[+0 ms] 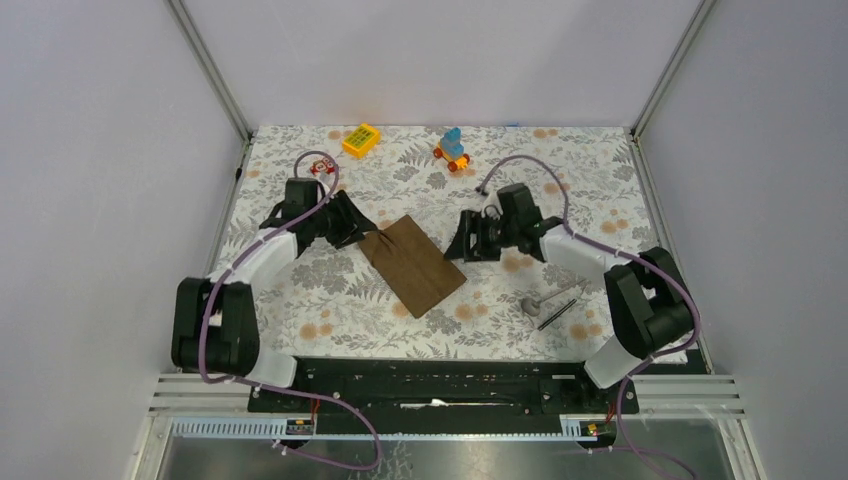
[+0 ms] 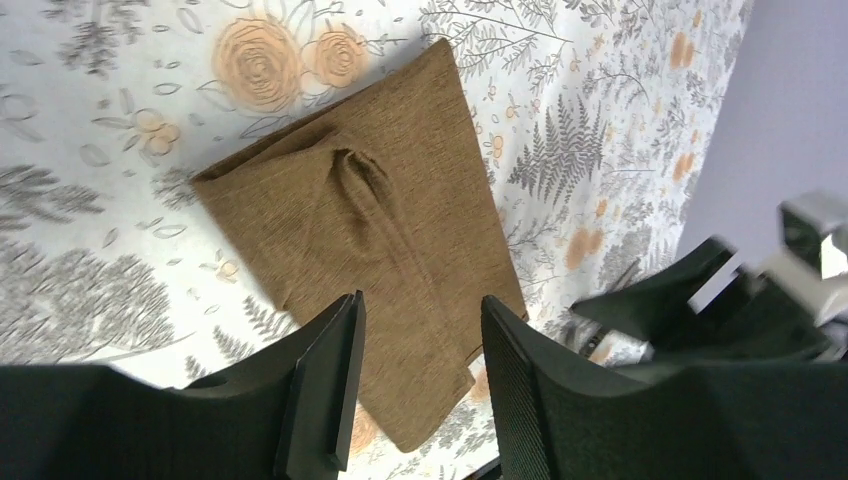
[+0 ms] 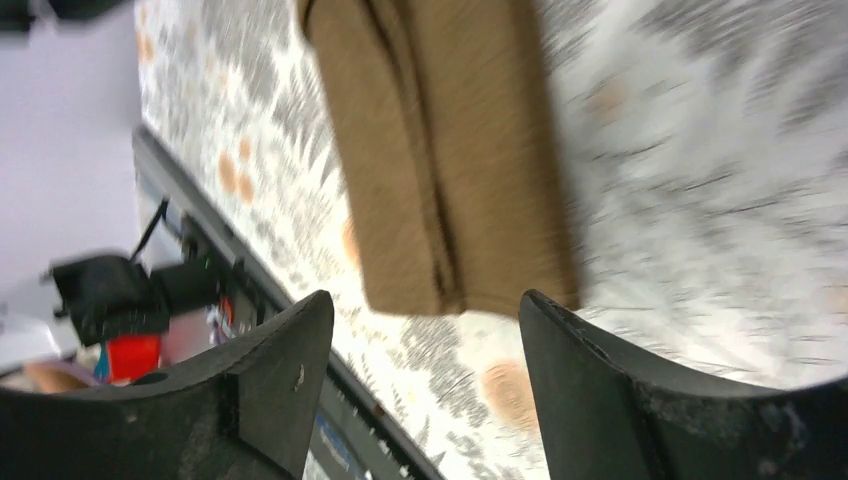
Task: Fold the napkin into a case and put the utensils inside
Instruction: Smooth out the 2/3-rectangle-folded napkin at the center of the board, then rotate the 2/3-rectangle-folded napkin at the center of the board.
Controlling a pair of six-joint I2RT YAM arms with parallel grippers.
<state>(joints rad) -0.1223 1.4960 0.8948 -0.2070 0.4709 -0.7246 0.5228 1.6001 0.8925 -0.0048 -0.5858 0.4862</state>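
Observation:
The brown napkin lies folded into a narrow rectangular case on the floral tablecloth, slanting from upper left to lower right. My left gripper hovers at its upper-left end, open and holding nothing. In the left wrist view the napkin shows a raised crease, and the left gripper is open above it. My right gripper is beside the case's right edge, open. The blurred right wrist view shows the napkin's layered end beyond the open, empty right gripper. A silver spoon and a dark stick utensil lie at the right.
A yellow toy block and a blue-and-orange toy sit at the back of the table. A small red-and-white toy is by the left arm. The black base rail runs along the near edge. Walls close in both sides.

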